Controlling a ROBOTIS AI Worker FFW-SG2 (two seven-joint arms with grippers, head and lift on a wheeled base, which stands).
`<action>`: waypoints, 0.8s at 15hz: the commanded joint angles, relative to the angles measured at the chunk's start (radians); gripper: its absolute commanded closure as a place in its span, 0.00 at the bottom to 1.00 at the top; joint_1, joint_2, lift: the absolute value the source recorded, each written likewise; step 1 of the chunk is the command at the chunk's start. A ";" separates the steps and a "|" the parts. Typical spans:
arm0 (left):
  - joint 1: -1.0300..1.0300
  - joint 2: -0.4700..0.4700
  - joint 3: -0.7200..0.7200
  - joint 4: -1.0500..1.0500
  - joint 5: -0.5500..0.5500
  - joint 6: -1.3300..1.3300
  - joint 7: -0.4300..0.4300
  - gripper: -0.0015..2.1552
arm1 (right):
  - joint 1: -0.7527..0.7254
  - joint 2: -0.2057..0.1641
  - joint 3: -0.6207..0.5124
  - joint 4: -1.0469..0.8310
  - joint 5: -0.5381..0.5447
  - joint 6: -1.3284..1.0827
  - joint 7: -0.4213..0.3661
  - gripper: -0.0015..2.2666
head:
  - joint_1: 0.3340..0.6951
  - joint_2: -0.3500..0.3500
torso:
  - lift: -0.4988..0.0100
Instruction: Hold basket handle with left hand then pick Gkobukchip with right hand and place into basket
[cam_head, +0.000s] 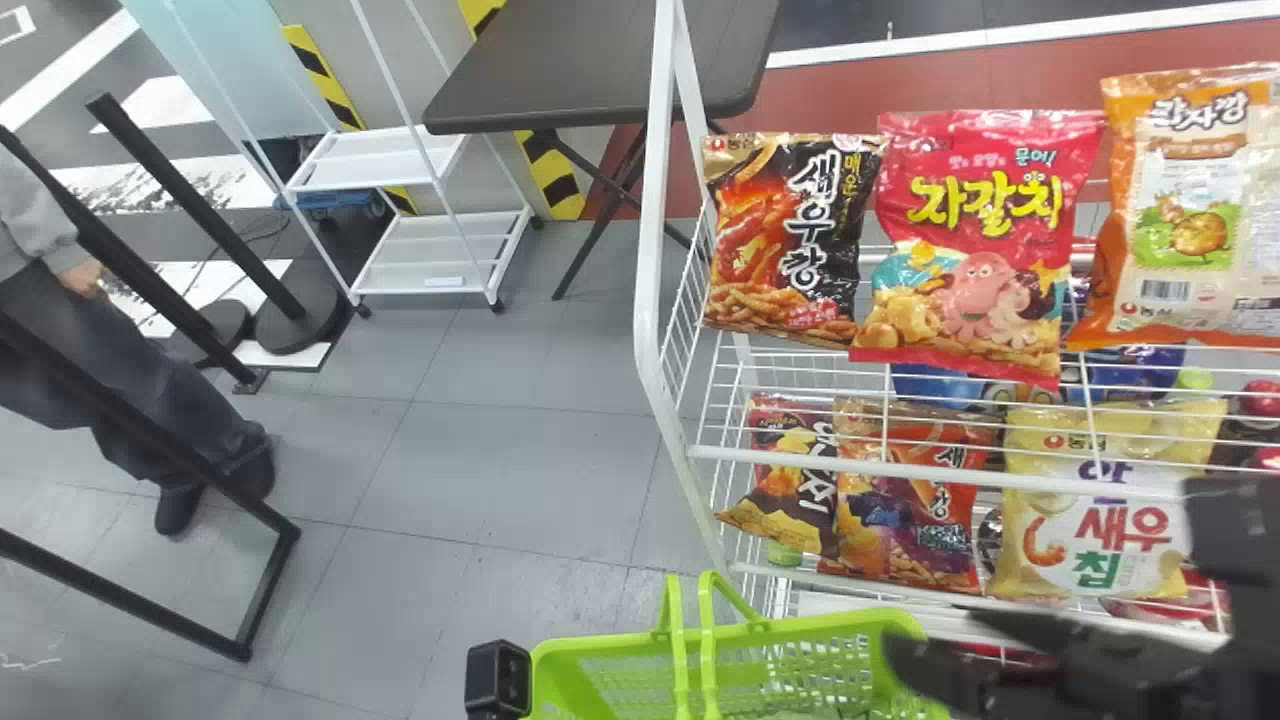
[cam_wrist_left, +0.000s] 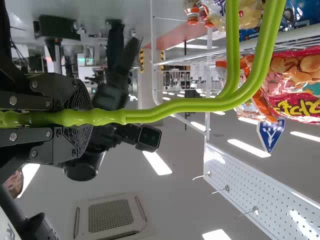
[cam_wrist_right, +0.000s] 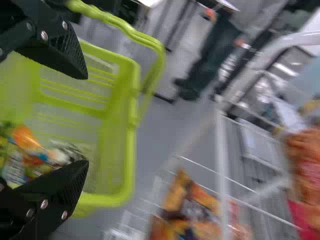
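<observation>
In the head view, a black part of my left arm (cam_head: 498, 680) stands beside the green basket (cam_head: 565, 660). In the left wrist view, my left gripper (cam_wrist_left: 75, 117) is shut on the green handle (cam_wrist_left: 190, 106). My right gripper (cam_head: 945, 640) is over the basket's right end in the head view. In the right wrist view, my right gripper (cam_wrist_right: 89, 120) is open, its two fingers well apart and nothing between them, above the basket (cam_wrist_right: 117, 135). Colourful snack packaging (cam_wrist_right: 37, 157) lies inside the basket; I cannot tell whether it is the Gkobukchip.
A white wire rack (cam_head: 655, 300) on the right holds two rows of snack bags, with a red bag (cam_head: 970, 240) in the upper row and a pale yellow one (cam_head: 1100, 500) below. Farther back are a dark table (cam_head: 610, 60) and a white shelf cart (cam_head: 430, 250).
</observation>
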 joint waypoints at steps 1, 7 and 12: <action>0.000 0.000 -0.002 0.001 -0.001 0.000 0.000 1.00 | 0.068 -0.004 -0.026 -0.006 0.109 -0.349 -0.017 0.02 | 1.00 0.92 | 0.98; -0.002 -0.006 0.000 0.018 -0.001 -0.003 -0.006 1.00 | 0.134 -0.001 -0.187 0.208 0.126 -1.039 -0.031 0.03 | 1.00 0.58 | 0.98; 0.000 -0.020 0.000 0.024 -0.002 -0.006 -0.006 1.00 | 0.174 0.012 -0.216 0.424 0.121 -1.337 -0.029 0.03 | 1.00 0.31 | 0.98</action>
